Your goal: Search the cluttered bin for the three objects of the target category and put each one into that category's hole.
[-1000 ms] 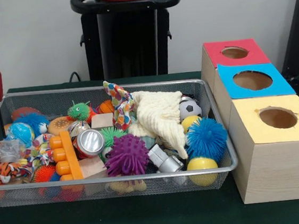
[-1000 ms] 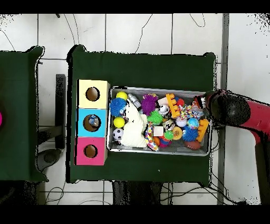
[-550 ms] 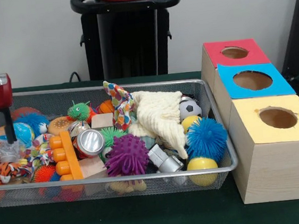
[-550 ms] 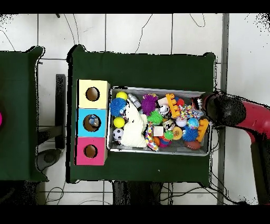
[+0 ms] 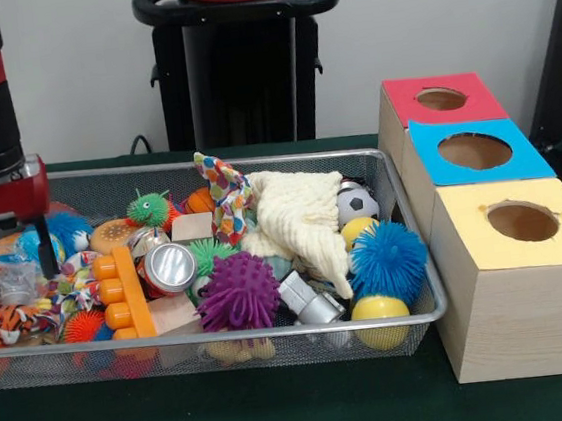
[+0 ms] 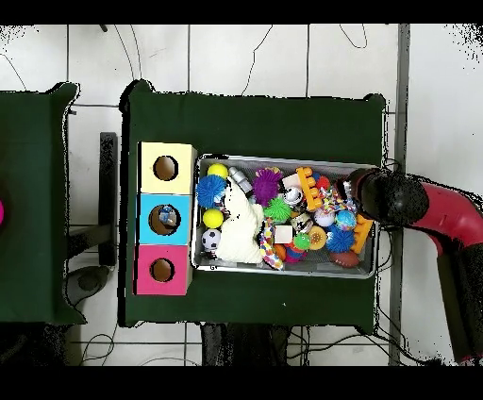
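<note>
You've got the wire bin (image 5: 414, 329) packed full on the green table. Along its near edge sit one purple spiky ball (image 5: 237, 291), one crushed silver can (image 5: 311, 303) and two yellow balls (image 5: 380, 311), one stacked behind the other by the bin's right end. Beside them is one blue fuzzy ball (image 5: 387, 257). Further in you see one red soda can (image 5: 166, 268), one orange block strip (image 5: 121, 292), one cream cloth (image 5: 300, 219) and one soccer ball (image 5: 357, 203).

Your gripper (image 5: 10, 269) is at the bin's left end, fingers (image 5: 49, 257) spread wide and straddling a clear crumpled plastic piece (image 5: 11, 282); whether they touch it, I cannot tell.

Off the bin's right end stand three boxes: yellow (image 5: 519, 220) nearest, blue (image 5: 472, 151), then red (image 5: 440, 99), one hole each.
</note>
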You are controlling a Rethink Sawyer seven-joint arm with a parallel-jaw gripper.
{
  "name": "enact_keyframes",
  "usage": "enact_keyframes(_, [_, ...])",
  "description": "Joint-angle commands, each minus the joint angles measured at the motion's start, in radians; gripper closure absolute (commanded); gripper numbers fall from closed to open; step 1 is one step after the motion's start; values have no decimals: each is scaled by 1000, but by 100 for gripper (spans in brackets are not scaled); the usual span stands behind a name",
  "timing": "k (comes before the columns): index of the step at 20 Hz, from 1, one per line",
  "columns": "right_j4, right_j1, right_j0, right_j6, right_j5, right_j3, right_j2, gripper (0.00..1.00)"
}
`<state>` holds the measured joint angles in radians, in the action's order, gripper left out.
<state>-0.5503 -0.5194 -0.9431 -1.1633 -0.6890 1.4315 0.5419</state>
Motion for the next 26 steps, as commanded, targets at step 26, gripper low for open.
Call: enact_keyframes(26, [-192, -58, 189, -25, -9, 4, -189, 0])
